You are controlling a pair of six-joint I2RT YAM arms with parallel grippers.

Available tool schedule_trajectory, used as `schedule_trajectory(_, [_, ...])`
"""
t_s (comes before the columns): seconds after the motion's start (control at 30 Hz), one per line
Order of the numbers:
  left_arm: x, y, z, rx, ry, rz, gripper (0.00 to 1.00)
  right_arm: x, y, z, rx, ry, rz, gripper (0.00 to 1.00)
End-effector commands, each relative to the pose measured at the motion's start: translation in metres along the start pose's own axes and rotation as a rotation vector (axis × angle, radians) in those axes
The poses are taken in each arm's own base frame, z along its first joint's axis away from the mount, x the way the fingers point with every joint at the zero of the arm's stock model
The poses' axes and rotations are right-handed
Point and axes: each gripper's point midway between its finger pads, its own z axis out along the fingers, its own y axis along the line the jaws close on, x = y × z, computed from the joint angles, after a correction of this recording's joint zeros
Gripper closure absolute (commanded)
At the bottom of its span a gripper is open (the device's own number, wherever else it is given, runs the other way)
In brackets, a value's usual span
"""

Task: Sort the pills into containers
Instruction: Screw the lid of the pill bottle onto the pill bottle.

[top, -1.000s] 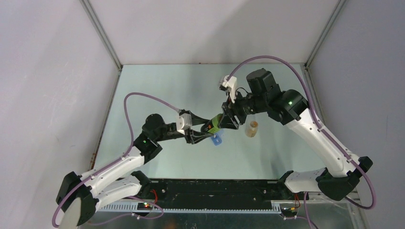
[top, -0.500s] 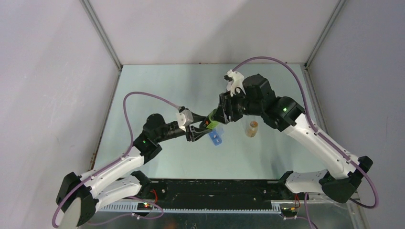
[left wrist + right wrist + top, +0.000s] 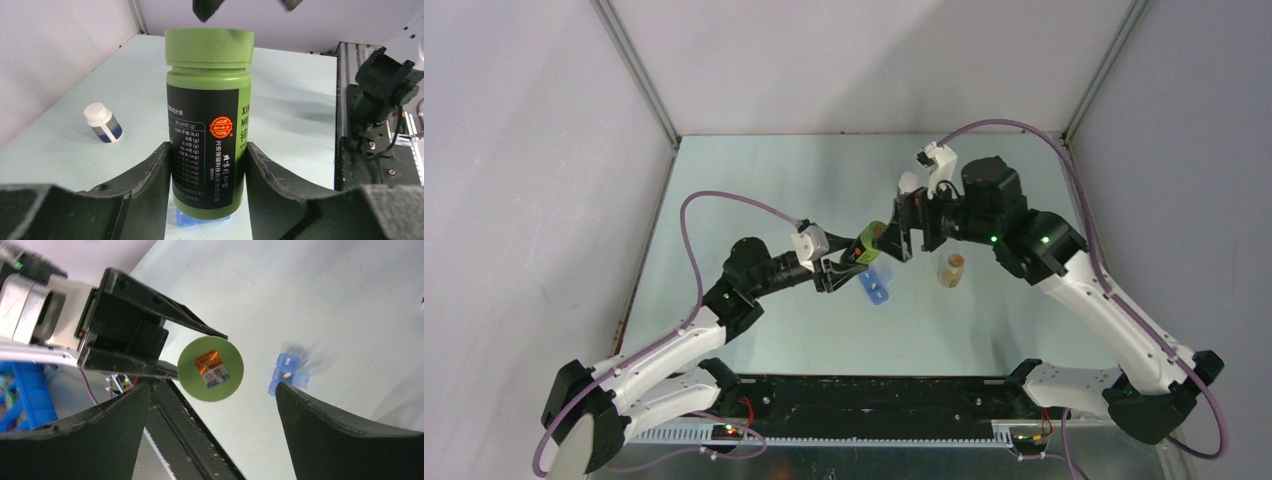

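My left gripper (image 3: 849, 262) is shut on a green pill bottle (image 3: 869, 243) with a black label, held above the table. In the left wrist view both fingers press the bottle's (image 3: 209, 125) lower sides, and its green cap is on. My right gripper (image 3: 902, 228) stands open just beyond the cap, facing it and not touching. The right wrist view looks straight at the round cap (image 3: 210, 368), between my wide-apart fingers (image 3: 120, 425). A blue pill box (image 3: 877, 288) lies open on the table below the bottle, with a small pill (image 3: 287, 375) in one compartment.
A small amber bottle (image 3: 951, 269) stands on the table right of the pill box. A white bottle with a blue label (image 3: 102, 122) stands farther back. Side walls close in the table on three sides, and the black base rail (image 3: 874, 395) runs along the near edge.
The right gripper, earlier closed around the green bottle's cap, has opened wide but stayed close by. The left gripper still holds the bottle and has barely shifted.
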Motion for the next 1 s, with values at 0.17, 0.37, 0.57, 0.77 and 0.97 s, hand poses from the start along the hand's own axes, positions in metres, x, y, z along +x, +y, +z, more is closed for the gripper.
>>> schedule_trajectory(0.17, [-0.036,-0.024,0.005,0.164,-0.075,0.082,1.0,0.023,0.016,-0.03,-0.227,0.065,-0.438,0.12])
schedule_trajectory(0.37, [-0.037,-0.034,0.005,0.225,-0.076,0.081,1.0,0.023,0.014,-0.026,-0.237,0.079,-0.493,0.25])
schedule_trajectory(0.57, [-0.037,-0.042,0.004,0.278,-0.079,0.082,1.0,0.022,0.017,-0.017,-0.266,0.09,-0.475,0.29])
schedule_trajectory(0.77, [-0.039,-0.044,0.004,0.294,-0.084,0.084,1.0,0.024,0.012,0.001,-0.244,0.128,-0.409,0.43])
schedule_trajectory(0.97, [-0.038,-0.032,0.006,0.213,-0.085,0.081,1.0,0.021,0.03,0.008,-0.282,0.086,-0.298,0.56])
